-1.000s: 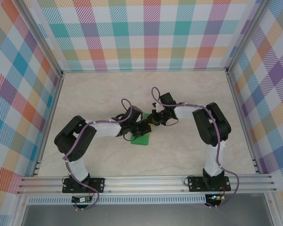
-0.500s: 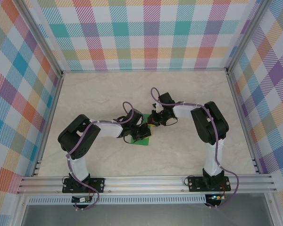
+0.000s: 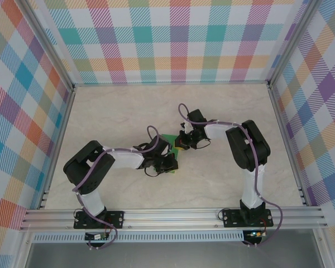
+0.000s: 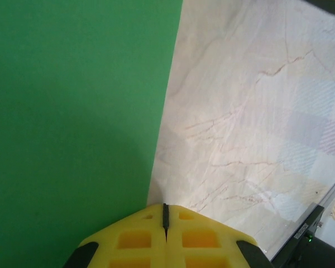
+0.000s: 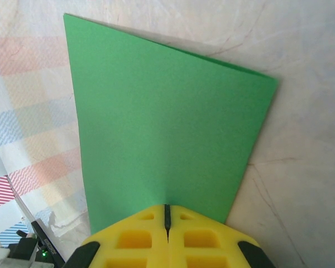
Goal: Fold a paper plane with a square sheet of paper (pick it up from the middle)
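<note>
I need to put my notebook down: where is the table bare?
Bare marble table along the checked back wall, by the left wall and by the right wall. Crowded mid-table, where the left hand and right hand meet at the green paper.

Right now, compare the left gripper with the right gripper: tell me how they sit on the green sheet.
The left gripper sits at a side edge of the square sheet of paper, bare table beside it; the right gripper sits mid-width, green on both sides. From above, the left gripper is at the near part, the right gripper at the far part. Both are shut, with yellow fingers; the right looks pinched on the sheet.
</note>
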`<state>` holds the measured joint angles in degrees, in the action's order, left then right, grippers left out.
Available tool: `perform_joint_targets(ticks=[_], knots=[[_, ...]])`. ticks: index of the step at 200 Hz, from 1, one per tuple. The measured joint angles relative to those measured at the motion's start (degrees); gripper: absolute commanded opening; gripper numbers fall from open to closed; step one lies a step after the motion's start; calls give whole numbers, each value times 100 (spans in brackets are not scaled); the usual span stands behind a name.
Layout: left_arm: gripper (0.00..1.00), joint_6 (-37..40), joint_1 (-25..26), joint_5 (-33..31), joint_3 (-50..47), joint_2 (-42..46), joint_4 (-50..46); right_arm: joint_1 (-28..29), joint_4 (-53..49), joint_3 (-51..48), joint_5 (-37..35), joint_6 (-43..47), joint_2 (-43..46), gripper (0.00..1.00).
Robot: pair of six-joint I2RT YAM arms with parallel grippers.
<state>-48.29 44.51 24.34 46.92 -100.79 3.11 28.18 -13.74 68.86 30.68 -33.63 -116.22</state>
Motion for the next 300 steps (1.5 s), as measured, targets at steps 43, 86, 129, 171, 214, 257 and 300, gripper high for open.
perform_joint_targets(ticks=[43,86,129,171,214,257,300], knots=[[0,-2,42,-39,-201,195,-44,0,-9,4,0,0,0,0],[4,59,46,-138,-195,494,-546,0,-48,42,-2,7,0,0],[34,396,-24,-671,435,979,-1486,0,-269,289,-39,177,55,12],[53,505,-629,-1259,525,1541,-2192,17,-595,339,-321,422,586,38],[78,304,-1443,-1858,201,2031,-2708,358,-1106,356,-1209,623,1058,61],[99,164,-1738,-2159,-114,2251,-2896,861,-1683,415,-1845,579,1086,57],[100,116,-1816,-2142,-225,2256,-2828,953,-1908,914,-1934,361,809,54]])
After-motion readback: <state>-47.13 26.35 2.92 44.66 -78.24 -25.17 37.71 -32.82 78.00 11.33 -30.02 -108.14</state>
